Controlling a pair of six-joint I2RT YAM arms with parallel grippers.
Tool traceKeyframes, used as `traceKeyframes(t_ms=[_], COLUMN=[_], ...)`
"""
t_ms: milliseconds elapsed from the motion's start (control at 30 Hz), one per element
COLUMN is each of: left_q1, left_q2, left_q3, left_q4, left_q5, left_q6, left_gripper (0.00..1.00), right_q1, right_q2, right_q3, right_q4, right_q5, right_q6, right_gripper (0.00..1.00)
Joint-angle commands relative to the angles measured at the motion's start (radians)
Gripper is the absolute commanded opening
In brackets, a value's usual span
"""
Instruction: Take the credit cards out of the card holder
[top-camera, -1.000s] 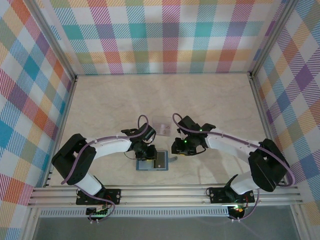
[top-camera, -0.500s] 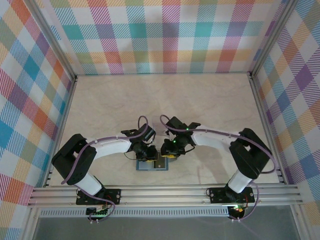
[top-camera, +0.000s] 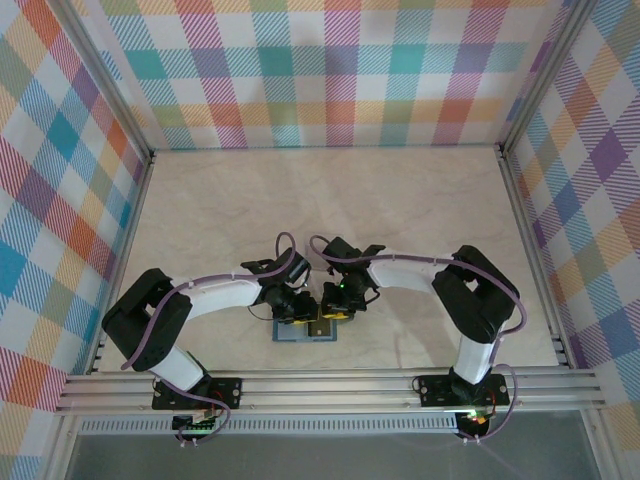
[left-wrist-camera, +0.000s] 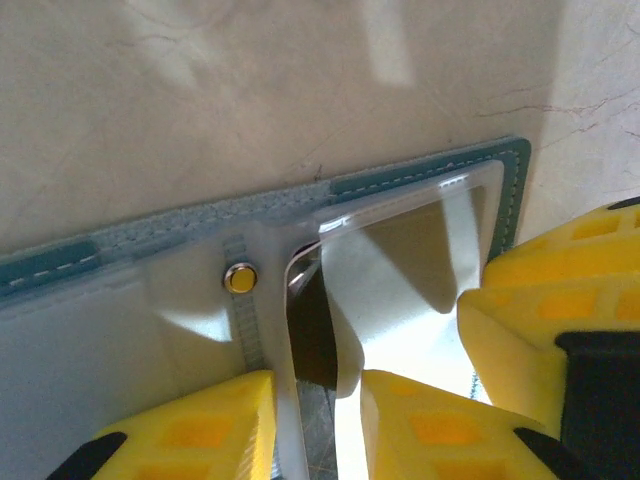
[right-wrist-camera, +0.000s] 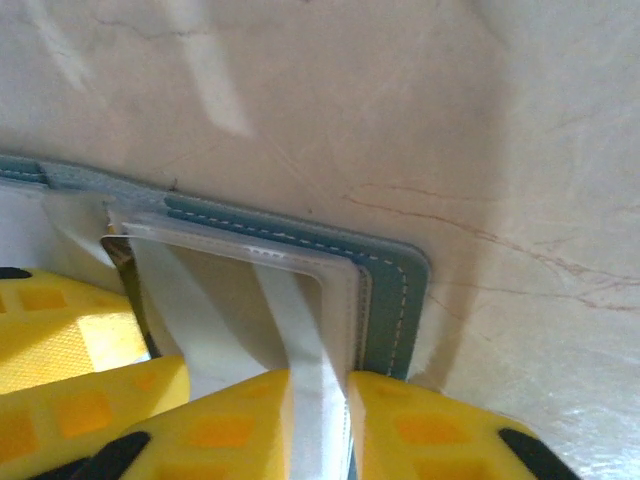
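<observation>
Left gripper (left-wrist-camera: 318, 388): yellow fingers a little apart, one on each side of the raised edge of a clear pocket leaf; I cannot tell whether they press on it or only straddle it
Card holder (left-wrist-camera: 420, 176): lies open on the table (left-wrist-camera: 250, 90) near its front edge, between the two arms, with its teal stitched border outermost and a brass snap (left-wrist-camera: 239, 278) on the middle strap
Clear window (left-wrist-camera: 400, 280): glossy plastic on the holder's right half, its inner edge standing up off the lining
Credit cards: a dark brownish one shows in the holder's right half; the shiny pale sheet behind the window may be another, so they are probably still inside
Right gripper (right-wrist-camera: 318, 390): fingers a little apart over the white edge strip of the pocket, just inside the teal border, straddling the card holder there
Weight and stiffness: the holder looks light and floppy at the fold, and likely to slide on the smooth table unless it is pinned; the plastic is thin, slick and easy to crease
Cards in hand: probably stiff, thin and slippery
Where to hold: anchor the holder by its stitched border or pocket leaf, then take a card by its exposed short edge and draw it straight along the pocket's mouth
</observation>
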Motion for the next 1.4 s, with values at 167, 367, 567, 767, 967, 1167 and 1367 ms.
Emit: traceKeyframes(t_ms=[167, 367, 567, 767, 967, 1167, 1367], left_q1=[0.005, 0.001, 0.002, 0.001, 0.001, 0.002, 0.002], left_q2=[0.034, 0.047, 0.044, 0.019, 0.001, -0.022, -0.008], left_q3=[0.006, 0.033, 0.015, 0.012, 0.024, 0.026, 0.024], left_q4=[-0.055, -0.177, -0.19, -0.193, -0.199, -0.18, -0.132], left_q5=[-0.01, -0.141, -0.164, -0.175, -0.175, -0.159, -0.102], left_q6=[0.043, 0.082, 0.086, 0.08, 0.076, 0.066, 0.058], left_gripper=[0.27, 0.25, 0.23, 0.19, 0.17, 0.17, 0.21], right_q1=[0.01, 0.009, 0.01, 0.01, 0.01, 0.011, 0.01], right_q2=[0.028, 0.024, 0.028, 0.029, 0.032, 0.032, -0.031], right_q3=[-0.001, 0.001, 0.002, 0.003, 0.0, 0.002, -0.003], right_q4=[-0.057, -0.061, -0.07, -0.077, -0.073, -0.072, -0.061], right_q5=[0.058, 0.063, 0.068, 0.072, 0.069, 0.069, 0.073], right_q6=[-0.022, -0.021, -0.021, -0.021, -0.022, -0.025, -0.005], right_gripper=[0.17, 0.21, 0.24, 0.26, 0.21, 0.16, 0.22])
